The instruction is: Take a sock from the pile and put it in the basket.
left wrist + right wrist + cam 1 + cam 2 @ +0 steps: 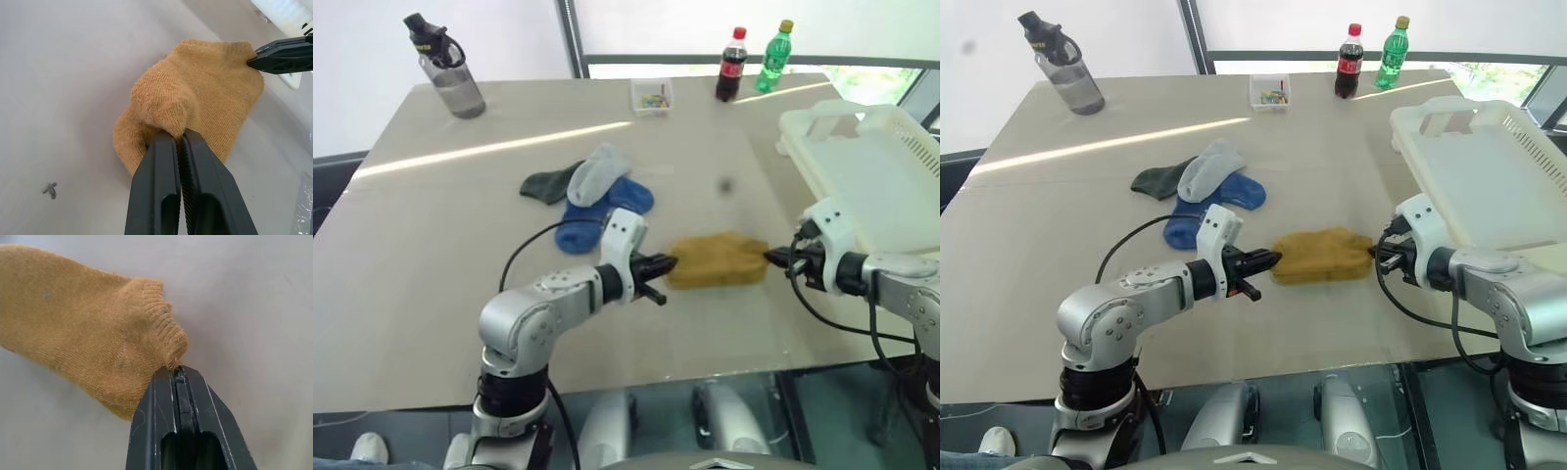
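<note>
Mustard sock stretched between my two grippers above the table: left gripper pinches one end, right gripper pinches the cuff. Pile lies behind; basket sits at my right.

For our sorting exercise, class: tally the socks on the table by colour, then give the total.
Mustard yellow sock: 1
Blue sock: 1
Light grey sock: 1
Dark green sock: 1
Total: 4 socks
</note>
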